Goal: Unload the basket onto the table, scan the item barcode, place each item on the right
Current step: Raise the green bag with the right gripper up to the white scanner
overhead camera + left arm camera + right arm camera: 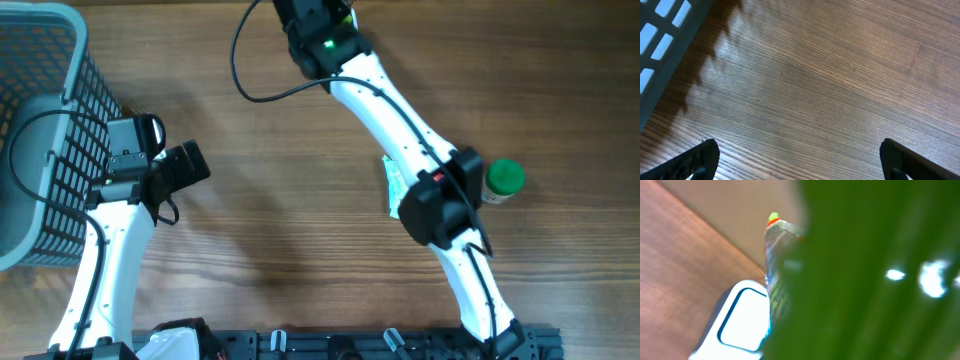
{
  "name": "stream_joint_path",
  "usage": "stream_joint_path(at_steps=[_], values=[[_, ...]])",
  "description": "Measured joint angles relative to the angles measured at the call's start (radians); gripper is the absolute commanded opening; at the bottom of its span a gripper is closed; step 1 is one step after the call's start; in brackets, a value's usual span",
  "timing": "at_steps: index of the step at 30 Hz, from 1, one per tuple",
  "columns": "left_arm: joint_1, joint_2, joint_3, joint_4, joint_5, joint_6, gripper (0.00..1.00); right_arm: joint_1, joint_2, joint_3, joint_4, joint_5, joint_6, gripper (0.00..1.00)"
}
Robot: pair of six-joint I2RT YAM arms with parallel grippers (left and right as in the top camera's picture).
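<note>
At the far left the grey basket (40, 120) is sitting at the table's edge. The left gripper (188, 165) is hovering just beside it, jaws spread wide and holding nothing over the bare wooden table (815, 75).

Toward the middle, a pale flat packet (391, 185) is lying partly under the right arm (400, 120), whose elbow is hanging near a green-capped bottle (503, 180). The arm is reaching to the top edge, where the right gripper (308, 15) is pinched almost closed. I judge it is gripping the item (776, 255) — a green-printed pouch blurring across the wrist view — though the fingers themselves are hidden.

The pouch is hanging close to a white device with a blue-rimmed window (742, 322), probably the scanner. It seems to be turning its edge to that window, so the barcode may be facing away and failing to read. So thin a pinch could also be letting the pouch twist or slip — and a swing of the elbow risks toppling the bottle.
</note>
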Motion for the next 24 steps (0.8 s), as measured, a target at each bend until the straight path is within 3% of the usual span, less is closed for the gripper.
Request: stream_joint_path(at_steps=[8, 24], values=[[0.000, 0.000, 0.000, 0.000, 0.000, 0.000, 1.00, 0.000, 0.099, 0.000, 0.196, 0.108, -0.056, 0.05], [0.000, 0.000, 0.000, 0.000, 0.000, 0.000, 1.00, 0.000, 0.140, 0.000, 0.190, 0.164, -0.032, 0.04]])
